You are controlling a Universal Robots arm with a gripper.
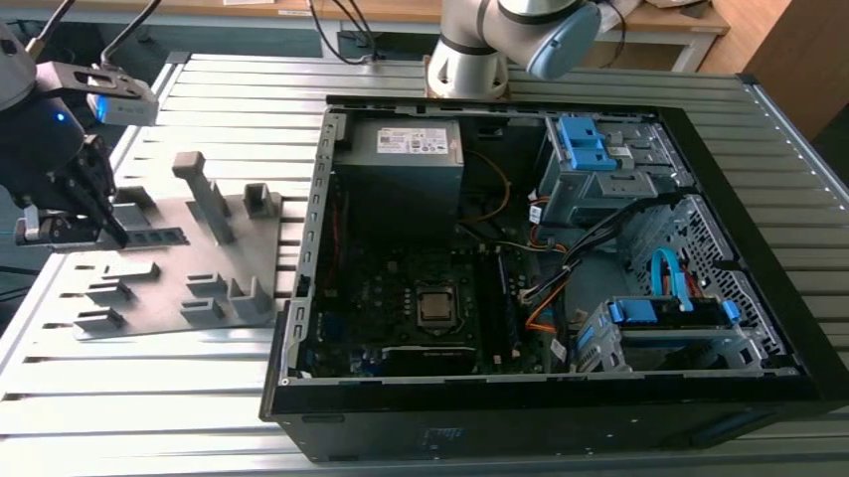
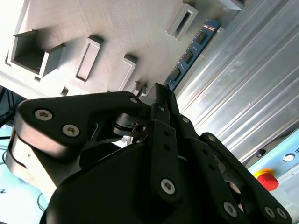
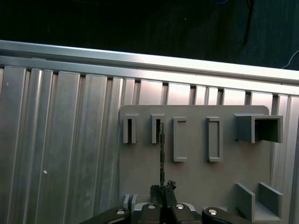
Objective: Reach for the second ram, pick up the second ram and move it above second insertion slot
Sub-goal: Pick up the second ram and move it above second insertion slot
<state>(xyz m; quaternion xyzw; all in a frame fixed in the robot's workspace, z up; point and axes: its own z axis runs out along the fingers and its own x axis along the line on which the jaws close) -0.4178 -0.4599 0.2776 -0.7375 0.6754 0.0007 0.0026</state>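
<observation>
The second ram (image 2: 191,51) is a thin dark circuit-board stick held above the grey holder plate (image 1: 199,253), at the exterior view's left. In the first wrist view the second ram (image 3: 161,154) shows edge-on, its far end at a small grey slot block (image 3: 157,129). My gripper (image 1: 103,227) stands over the stick's near end. In both wrist views the fingers (image 2: 161,100) are shut on that end of the stick. My gripper (image 3: 162,188) is low over the plate. The long slots beside the processor (image 1: 503,290) lie inside the open computer case.
The holder plate carries several raised grey blocks and posts (image 1: 202,194). The open computer case (image 1: 558,248) with its black walls takes up the middle and the exterior view's right. The arm's base (image 1: 467,60) stands behind the case. Ribbed aluminium table (image 3: 60,140) lies around the plate.
</observation>
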